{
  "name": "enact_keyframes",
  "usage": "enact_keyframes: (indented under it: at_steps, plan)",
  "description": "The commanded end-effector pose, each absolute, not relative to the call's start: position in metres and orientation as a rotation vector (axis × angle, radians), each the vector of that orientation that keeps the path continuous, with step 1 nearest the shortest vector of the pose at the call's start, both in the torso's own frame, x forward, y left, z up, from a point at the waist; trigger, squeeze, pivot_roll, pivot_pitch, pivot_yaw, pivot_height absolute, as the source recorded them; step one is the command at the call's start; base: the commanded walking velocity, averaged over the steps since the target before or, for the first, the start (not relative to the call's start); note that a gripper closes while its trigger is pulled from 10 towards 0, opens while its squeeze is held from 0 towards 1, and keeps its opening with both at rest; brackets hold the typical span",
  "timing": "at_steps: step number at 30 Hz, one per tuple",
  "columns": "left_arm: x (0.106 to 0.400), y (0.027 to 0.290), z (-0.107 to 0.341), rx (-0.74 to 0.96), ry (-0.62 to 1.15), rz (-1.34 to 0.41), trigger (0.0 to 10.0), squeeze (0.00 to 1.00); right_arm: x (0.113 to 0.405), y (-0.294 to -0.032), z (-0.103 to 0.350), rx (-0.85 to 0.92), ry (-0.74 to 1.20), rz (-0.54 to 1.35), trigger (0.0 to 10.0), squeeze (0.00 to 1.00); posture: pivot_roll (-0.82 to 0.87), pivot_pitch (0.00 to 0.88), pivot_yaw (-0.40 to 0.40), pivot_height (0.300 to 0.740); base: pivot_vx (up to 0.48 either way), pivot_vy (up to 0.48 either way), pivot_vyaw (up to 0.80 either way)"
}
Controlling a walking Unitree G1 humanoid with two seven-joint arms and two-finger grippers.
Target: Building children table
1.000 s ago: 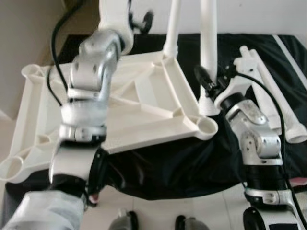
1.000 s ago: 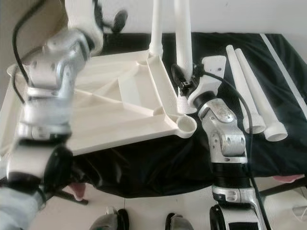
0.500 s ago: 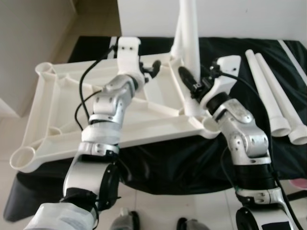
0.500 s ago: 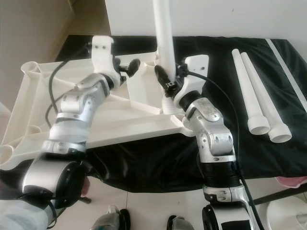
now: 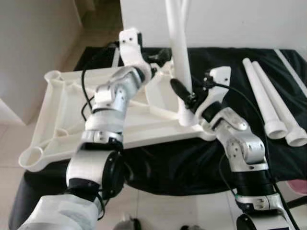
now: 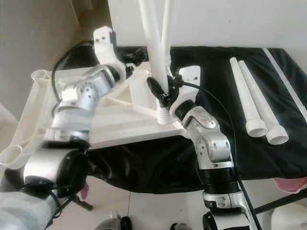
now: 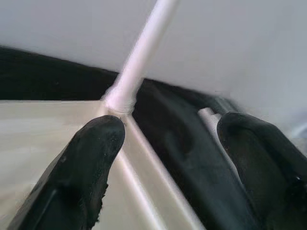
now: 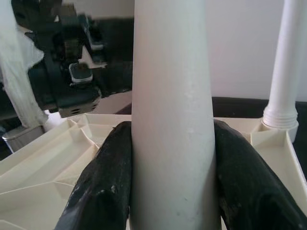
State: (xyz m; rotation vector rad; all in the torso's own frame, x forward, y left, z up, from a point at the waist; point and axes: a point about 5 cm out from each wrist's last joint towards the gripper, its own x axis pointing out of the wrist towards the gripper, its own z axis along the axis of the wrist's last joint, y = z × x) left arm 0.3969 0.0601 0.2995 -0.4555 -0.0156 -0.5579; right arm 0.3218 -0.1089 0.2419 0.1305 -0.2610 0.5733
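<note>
While the inverted white plastic tabletop [image 5: 144,120] lies rib-side up on a black cloth [image 5: 230,158], the right claw [image 5: 184,98] pinches an upright white leg [image 5: 178,48] just above its ribbed foot, which hangs over the tabletop beside the near right corner. In the right wrist view both black fingers [image 8: 103,187] press flat against the leg's smooth, slightly tapered shaft. The left claw [image 5: 160,55] hovers spread wide near the far right corner, holding nothing; between its fingers [image 7: 88,163] the left wrist view shows a second upright leg [image 7: 139,62] seated in that corner socket. Two spare legs [image 5: 271,105], long tapered tubes with flared open ends, lie side by side on the cloth, well apart to the right. An empty round socket [image 5: 29,158] marks the tabletop's near left corner.
</note>
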Motion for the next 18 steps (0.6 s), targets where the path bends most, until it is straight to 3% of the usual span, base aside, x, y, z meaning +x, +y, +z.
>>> enact_keyframes:
  at_steps: [1, 18]
  plan:
    - [0.385, 0.043, 0.316, -0.519, -0.067, -0.837, 10.0, 0.0, 0.319, -0.105, 0.243, 0.125, -0.273, 0.614, 10.0, 0.0, -0.01, 0.009, 0.017, 0.74, 0.0, 0.0, 0.0]
    - [0.369, 0.025, 0.346, -0.565, -0.135, -0.968, 10.0, 0.0, 0.331, -0.108, 0.243, 0.092, -0.248, 0.569, 10.0, 0.0, -0.01, 0.0, 0.001, 0.74, 0.0, 0.0, 0.0]
